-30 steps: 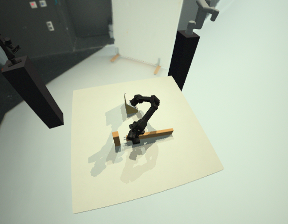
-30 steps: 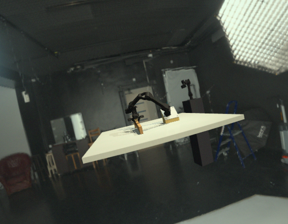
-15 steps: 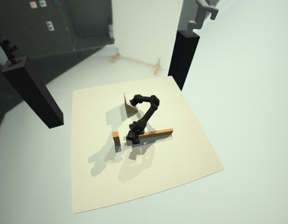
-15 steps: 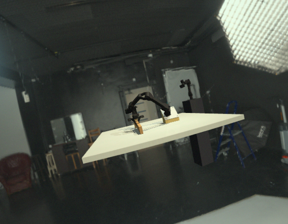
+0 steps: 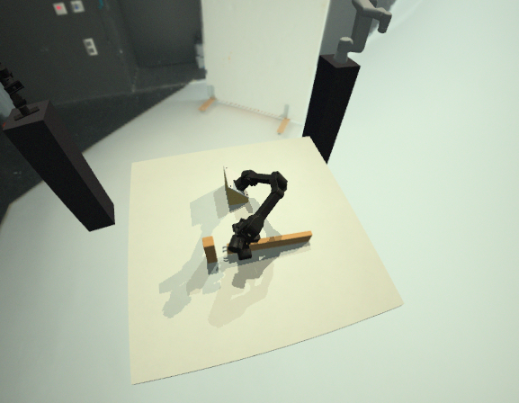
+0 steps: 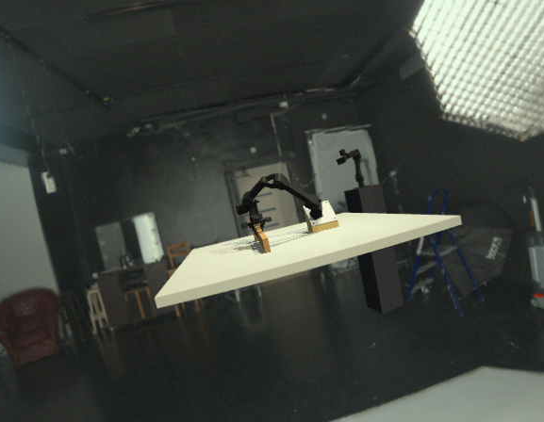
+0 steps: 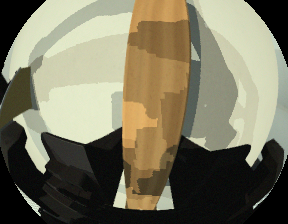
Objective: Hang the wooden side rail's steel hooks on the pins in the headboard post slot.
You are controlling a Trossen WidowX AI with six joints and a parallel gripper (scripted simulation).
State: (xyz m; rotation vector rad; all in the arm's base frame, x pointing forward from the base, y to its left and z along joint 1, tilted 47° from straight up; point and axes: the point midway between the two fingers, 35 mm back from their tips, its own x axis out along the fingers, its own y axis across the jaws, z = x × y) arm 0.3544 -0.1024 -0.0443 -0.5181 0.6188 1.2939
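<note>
Rail [image 5: 285, 238] is pinched near its hooked end by our end effector [image 5: 239, 248]; we should guide both hooks squarely into the post [image 5: 210, 249] slot, far end staying on the worktop [image 5: 333, 288].

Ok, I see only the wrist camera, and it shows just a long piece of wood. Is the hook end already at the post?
Observer: Not yet. In the top view the rail stops short of the post; a narrow gap shows between them.
Operator: Where does the gripper hold it?
Observer: The gripper is shut on the rail close to its hook end, beside the post.
Operator: And the far end?
Observer: It points away from the post, shadow tight against it, so it seems down on the table.
</note>
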